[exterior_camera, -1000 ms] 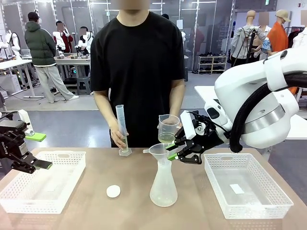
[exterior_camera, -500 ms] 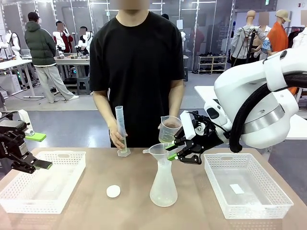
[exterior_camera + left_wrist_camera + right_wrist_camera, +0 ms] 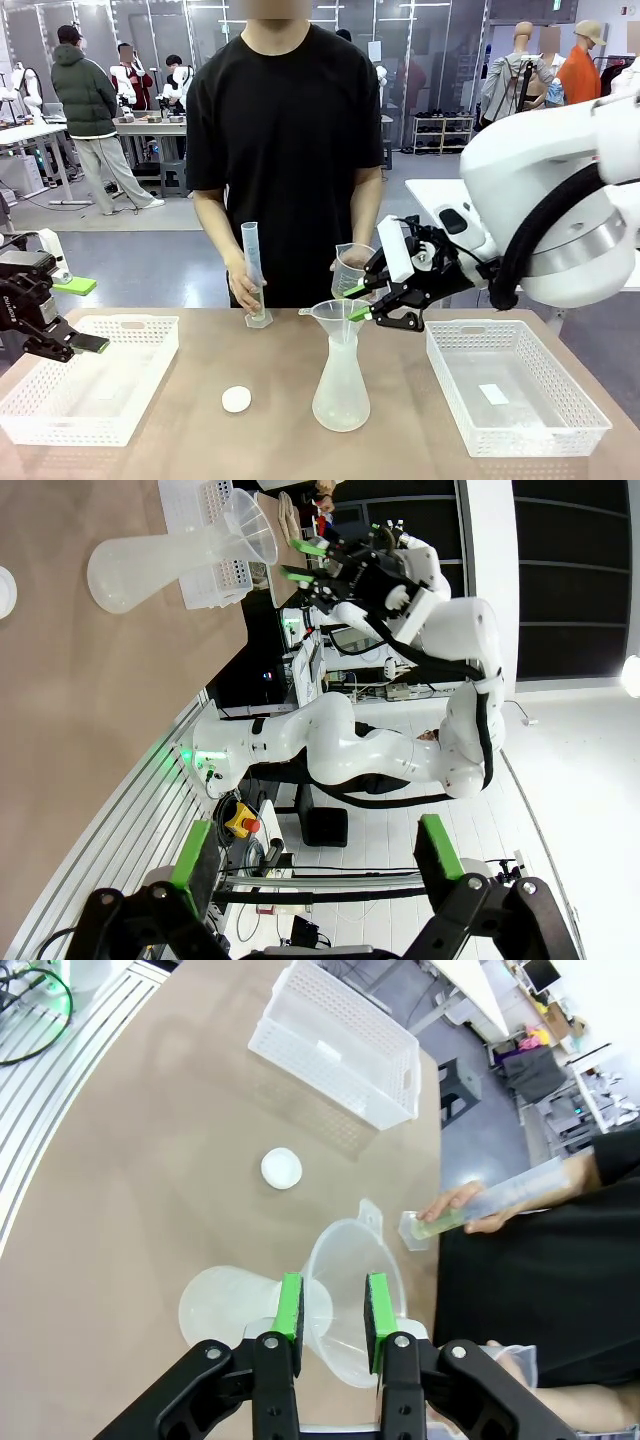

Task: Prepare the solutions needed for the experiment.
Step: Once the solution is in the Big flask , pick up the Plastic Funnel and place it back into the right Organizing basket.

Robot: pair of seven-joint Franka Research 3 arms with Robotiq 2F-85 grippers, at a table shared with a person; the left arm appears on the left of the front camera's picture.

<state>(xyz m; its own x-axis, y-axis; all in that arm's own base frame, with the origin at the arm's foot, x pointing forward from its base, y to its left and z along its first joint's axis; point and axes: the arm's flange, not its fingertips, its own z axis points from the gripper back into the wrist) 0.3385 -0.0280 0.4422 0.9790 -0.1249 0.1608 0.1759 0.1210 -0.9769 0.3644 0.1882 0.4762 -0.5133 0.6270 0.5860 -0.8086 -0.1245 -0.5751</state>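
The solution is a yellow trace at the foot of the cylinder in the person's hand, at the flask's 10 o'clock. The flask looks empty, so you're early, with the pouring left to do. A beaker tips at the funnel's 1 o'clock. Your right gripper, at its 3 o'clock, is narrowed about the funnel's rim; you can't tell if it pinches. Your left gripper, far at 9 o'clock, gapes empty.

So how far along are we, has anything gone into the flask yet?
Done: the funnel sits in the flask, stopper off on the table. In hand: the person tilts a beaker near the funnel while the right gripper straddles the funnel's rim; grip unclear. Left: the flask looks empty, and yellowish liquid waits in the cylinder the person holds.
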